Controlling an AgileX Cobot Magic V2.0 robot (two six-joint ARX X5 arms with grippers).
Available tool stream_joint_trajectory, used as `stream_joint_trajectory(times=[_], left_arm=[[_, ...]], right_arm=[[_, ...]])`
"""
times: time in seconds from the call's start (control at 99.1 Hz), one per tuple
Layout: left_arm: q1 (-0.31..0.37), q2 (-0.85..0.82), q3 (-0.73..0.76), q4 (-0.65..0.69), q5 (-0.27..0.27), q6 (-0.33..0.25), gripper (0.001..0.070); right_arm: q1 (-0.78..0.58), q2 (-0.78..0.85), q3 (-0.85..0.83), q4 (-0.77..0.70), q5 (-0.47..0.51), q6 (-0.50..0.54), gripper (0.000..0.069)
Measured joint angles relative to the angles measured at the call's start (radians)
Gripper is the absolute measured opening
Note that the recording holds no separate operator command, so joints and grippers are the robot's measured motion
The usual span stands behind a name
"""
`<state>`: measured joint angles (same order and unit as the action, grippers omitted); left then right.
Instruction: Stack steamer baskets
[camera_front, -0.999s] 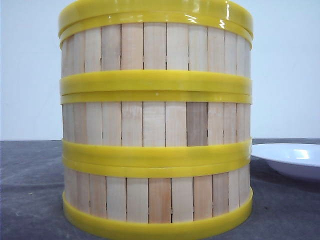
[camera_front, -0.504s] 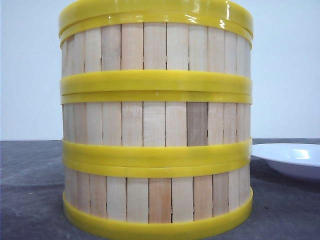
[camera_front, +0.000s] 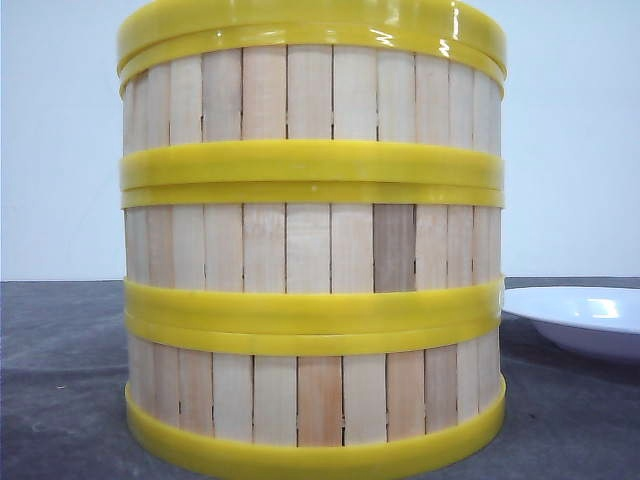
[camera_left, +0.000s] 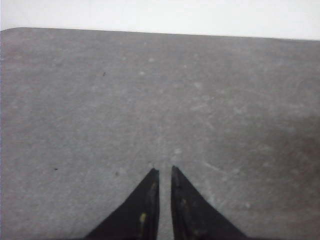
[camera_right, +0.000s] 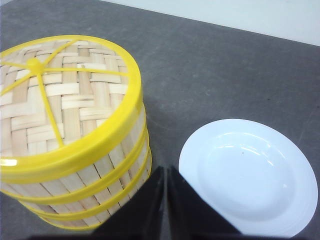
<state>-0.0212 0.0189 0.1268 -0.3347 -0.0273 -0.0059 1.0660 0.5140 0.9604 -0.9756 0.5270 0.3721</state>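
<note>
Three steamer baskets stand stacked in one column close in front of the front camera: top basket, middle basket, bottom basket. A woven bamboo lid with a yellow rim and knob caps the stack. My right gripper hovers shut and empty above the gap between the stack and a white plate. My left gripper is shut with nothing in it, over bare grey table. Neither gripper shows in the front view.
A white plate lies on the grey table just right of the stack, its rim visible in the front view. A pale wall runs behind the table's far edge.
</note>
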Motion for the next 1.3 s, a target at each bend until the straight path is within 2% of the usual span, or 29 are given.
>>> stream_joint_trajectory(times=[0.232,0.474,1.301], left_arm=[[0.002,-0.013,-0.051,0.026,0.000,0.040,0.0015],[0.001,-0.014,-0.069,0.081,0.000,0.040,0.0015],[0.001,-0.014,-0.069,0.083,0.000,0.040,0.0015]], right_arm=[[0.000,0.000,0.000,0.000,0.000,0.000,0.0006],[0.000,0.000,0.000,0.000,0.000,0.000,0.0006],[0.000,0.000,0.000,0.000,0.000,0.000,0.0006]])
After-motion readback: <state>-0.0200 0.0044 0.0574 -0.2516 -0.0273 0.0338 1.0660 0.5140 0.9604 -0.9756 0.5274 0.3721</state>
